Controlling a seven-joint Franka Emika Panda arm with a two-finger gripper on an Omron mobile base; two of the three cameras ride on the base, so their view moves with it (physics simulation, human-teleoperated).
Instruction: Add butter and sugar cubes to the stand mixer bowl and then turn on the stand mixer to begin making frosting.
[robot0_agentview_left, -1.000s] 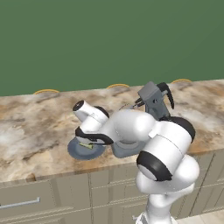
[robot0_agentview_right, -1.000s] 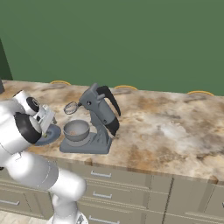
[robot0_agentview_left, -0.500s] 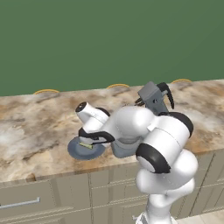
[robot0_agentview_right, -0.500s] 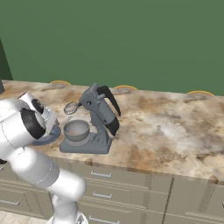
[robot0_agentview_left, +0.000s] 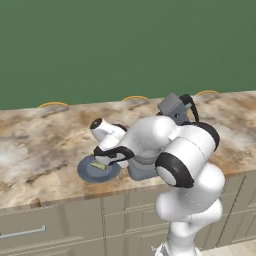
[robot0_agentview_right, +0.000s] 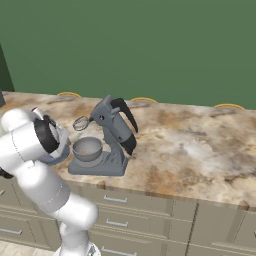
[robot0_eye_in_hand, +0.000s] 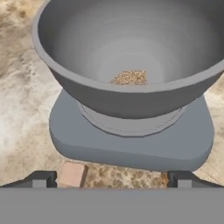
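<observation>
The stand mixer bowl (robot0_eye_in_hand: 131, 48) looms close ahead in the hand view, seated on the mixer's flat base (robot0_eye_in_hand: 131, 142). A brown grainy lump (robot0_eye_in_hand: 130, 77) lies at its bottom. My gripper (robot0_eye_in_hand: 111, 180) is open and low over the counter in front of the base. A small brown cube (robot0_eye_in_hand: 72, 174) rests on the counter just inside the left fingertip (robot0_eye_in_hand: 40, 179). The butter (robot0_agentview_left: 100, 166) lies on the blue-grey plate (robot0_agentview_left: 86, 172) under my hand. The stand mixer (robot0_agentview_right: 116, 131) has its head tilted up, whisk (robot0_agentview_right: 81, 122) over the bowl (robot0_agentview_right: 87, 148).
The marble counter (robot0_agentview_right: 200, 150) stretches wide to the right of the mixer, with drawers (robot0_agentview_right: 150, 210) below its front edge. A green wall (robot0_agentview_left: 125, 45) backs the counter. My own arm (robot0_agentview_left: 180, 155) hides most of the mixer in the left base view.
The hand has moved slightly right, towards the mixer, and the elbow has swung a little. The mixer, bowl and plate have not moved.
</observation>
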